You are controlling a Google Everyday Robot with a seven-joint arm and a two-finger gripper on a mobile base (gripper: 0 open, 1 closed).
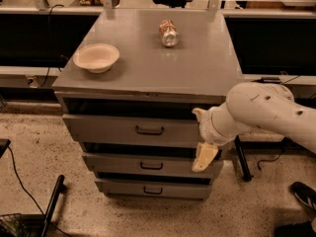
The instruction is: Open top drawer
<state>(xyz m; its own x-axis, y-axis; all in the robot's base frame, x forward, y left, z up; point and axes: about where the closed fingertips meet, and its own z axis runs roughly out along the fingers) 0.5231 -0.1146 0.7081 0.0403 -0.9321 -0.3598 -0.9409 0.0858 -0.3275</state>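
The top drawer (113, 130) is the tallest grey front of the three in the grey metal cabinet, with a small dark handle (149, 130) at its centre. A dark gap shows above its front panel. My gripper (200, 136) is at the right end of this drawer front, well to the right of the handle and not touching it. Its two cream fingers are spread apart, one above the other: one fingertip (198, 113) is near the drawer's top edge, the other (203, 158) hangs before the middle drawer (128, 165). It holds nothing.
On the cabinet top (197, 78) sit a cream bowl (96, 57) at the left and a can (168, 32) lying on its side at the back. The bottom drawer (148, 189) is lowest. A dark pole (52, 206) leans on the floor at the left; cables run nearby.
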